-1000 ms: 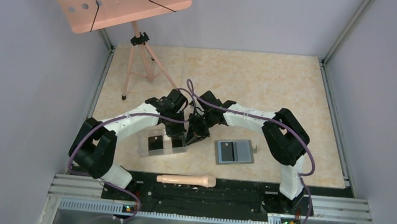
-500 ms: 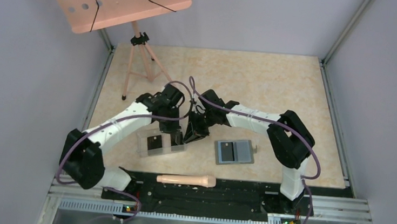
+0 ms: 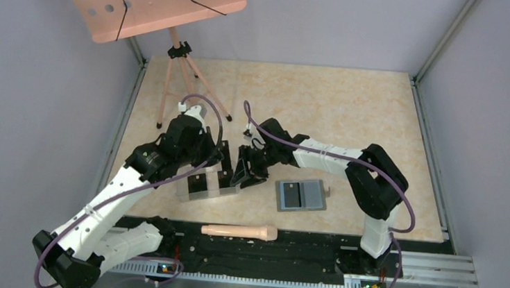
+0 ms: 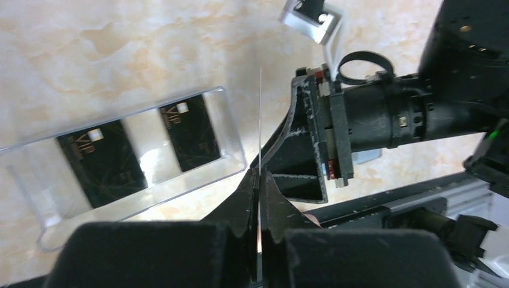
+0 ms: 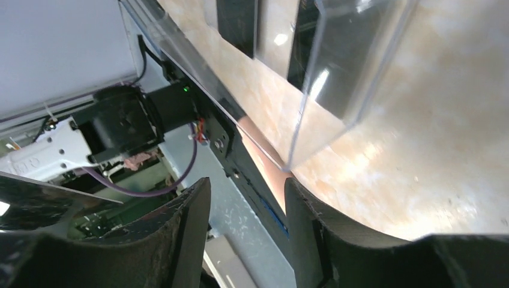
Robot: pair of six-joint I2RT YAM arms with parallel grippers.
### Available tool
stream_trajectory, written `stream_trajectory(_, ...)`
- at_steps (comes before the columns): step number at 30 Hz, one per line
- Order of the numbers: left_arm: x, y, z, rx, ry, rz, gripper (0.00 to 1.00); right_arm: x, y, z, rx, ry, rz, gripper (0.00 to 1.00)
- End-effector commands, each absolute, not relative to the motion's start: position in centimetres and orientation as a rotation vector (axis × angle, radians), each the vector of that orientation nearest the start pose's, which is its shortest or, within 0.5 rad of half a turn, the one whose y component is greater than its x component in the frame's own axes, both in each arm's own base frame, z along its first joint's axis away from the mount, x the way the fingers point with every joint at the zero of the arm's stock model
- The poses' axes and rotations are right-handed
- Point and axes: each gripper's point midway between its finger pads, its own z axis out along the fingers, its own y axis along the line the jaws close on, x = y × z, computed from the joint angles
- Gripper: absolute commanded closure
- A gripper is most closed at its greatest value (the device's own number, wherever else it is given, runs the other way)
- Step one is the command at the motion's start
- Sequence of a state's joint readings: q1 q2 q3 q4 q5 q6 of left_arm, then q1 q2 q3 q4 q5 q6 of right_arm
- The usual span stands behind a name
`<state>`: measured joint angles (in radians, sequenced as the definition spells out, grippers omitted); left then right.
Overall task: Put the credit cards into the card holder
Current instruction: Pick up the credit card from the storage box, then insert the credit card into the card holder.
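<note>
We note the left gripper (image 4: 259, 183) clamped on a thin credit card (image 4: 260, 120), seen edge-on, just beside the clear plastic rectangular box (image 4: 235, 157). Two black rectangular credit cards (image 4: 102, 161) lie flat inside the box. Right gripper (image 5: 246, 189): fingers spread, nothing between them. The flat gray folding card holder (image 3: 301, 195) lies open on the beige marbled table (image 3: 339, 109), to the right of both grippers.

In my left wrist view I read the small pale letters "VIP" beside a pale square on one thin black rectangular card (image 4: 102, 165), and the same on the second black card (image 4: 193, 135). Both lie inside the clear plastic rectangular box (image 4: 150, 144).
</note>
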<state>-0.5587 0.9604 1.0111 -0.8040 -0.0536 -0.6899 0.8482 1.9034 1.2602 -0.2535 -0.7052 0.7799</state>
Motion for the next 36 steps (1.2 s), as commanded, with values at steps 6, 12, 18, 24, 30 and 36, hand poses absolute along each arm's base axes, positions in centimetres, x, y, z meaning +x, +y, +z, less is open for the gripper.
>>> stream_trajectory(6, 23.1, -24.8, 23.9, -0.025, 2.152, -1.181, 1.0, 21.4, 32.5, 11.9, -0.28, 2.725, 1.334, 0.49)
stream_trajectory(12, 22.6, -30.0, 23.7, 0.147, 2.101, -1.306, 1.0, 23.5, 22.6, 10.8, -0.03, 2.732, 1.126, 0.43)
stream_trajectory(18, 21.9, -34.8, 22.4, 0.223, 2.124, -1.377, 1.0, 23.9, 13.3, 7.8, 0.233, 2.783, 0.862, 0.36)
stream_trajectory(24, 21.3, -38.4, 19.7, 0.227, 2.178, -1.424, 1.0, 22.5, 12.5, 4.7, 0.304, 2.864, 0.857, 0.34)
stream_trajectory(30, 20.2, -40.6, 16.9, 0.262, 2.268, -1.487, 1.0, 20.5, 14.0, 3.6, 0.307, 2.895, 0.982, 0.35)
stream_trajectory(36, 20.1, -39.0, 13.0, 0.16, 2.381, -1.347, 1.0, 19.1, 16.3, 3.4, 0.272, 2.924, 1.026, 0.37)
